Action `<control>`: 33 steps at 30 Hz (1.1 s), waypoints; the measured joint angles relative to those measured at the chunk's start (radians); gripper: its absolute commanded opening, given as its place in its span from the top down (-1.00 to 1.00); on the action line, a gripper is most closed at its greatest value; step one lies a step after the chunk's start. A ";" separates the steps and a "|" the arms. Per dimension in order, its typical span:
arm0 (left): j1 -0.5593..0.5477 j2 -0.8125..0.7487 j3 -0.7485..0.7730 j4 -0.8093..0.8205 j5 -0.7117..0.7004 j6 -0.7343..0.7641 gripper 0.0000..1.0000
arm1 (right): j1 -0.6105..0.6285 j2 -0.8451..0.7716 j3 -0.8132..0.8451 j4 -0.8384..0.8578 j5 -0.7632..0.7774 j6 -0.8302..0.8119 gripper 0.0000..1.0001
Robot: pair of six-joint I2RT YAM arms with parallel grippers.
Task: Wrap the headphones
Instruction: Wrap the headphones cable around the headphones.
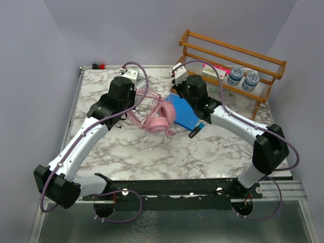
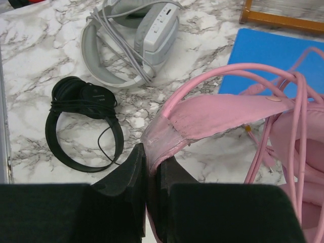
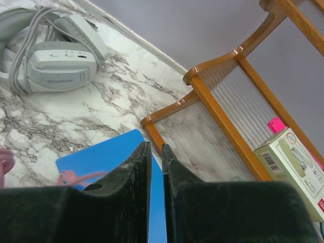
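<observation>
The left claw (image 2: 151, 159) is pinched tight on the middle of the headband of the pink headphones (image 2: 217, 119), with the band squeezed between its two dark fingers. From there the band arches up and away to the right, towards the blue mat (image 2: 273, 55). The pink cable (image 2: 298, 116) hangs in loose loops over the band and down past the ear cup.

The right claw (image 3: 156, 149) has its fingers drawn almost together, with only a thin slit between them, and I see nothing caught in it. It sits over the mat's edge beside the wooden rack (image 3: 223, 116).

The grey-white headphones (image 2: 152, 35) and the black headphones (image 2: 81, 101) lie on the marble table (image 2: 30, 50) beyond the left claw, apart from it.
</observation>
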 measured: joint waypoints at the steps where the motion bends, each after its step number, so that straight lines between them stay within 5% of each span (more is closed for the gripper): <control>1: 0.000 0.000 0.007 -0.019 0.012 -0.002 1.00 | -0.015 0.002 0.000 0.000 -0.017 0.010 0.60; 10: 0.000 0.050 0.150 -0.133 0.078 -0.092 1.00 | -0.139 0.002 -0.063 0.039 -0.206 0.179 0.33; 18: 0.000 0.087 0.237 -0.208 0.132 -0.212 1.00 | -0.203 -0.087 -0.344 0.155 -0.230 0.416 0.10; 25: 0.002 0.147 0.381 -0.292 0.166 -0.321 1.00 | -0.204 -0.257 -0.723 0.499 -0.317 0.546 -0.38; 29: 0.002 0.147 0.424 -0.310 0.187 -0.365 1.00 | -0.204 -0.244 -0.752 0.623 -0.414 0.559 -0.93; 33: 0.002 0.147 0.441 -0.312 0.201 -0.395 1.00 | -0.204 -0.171 -0.771 0.814 -0.541 0.574 -0.97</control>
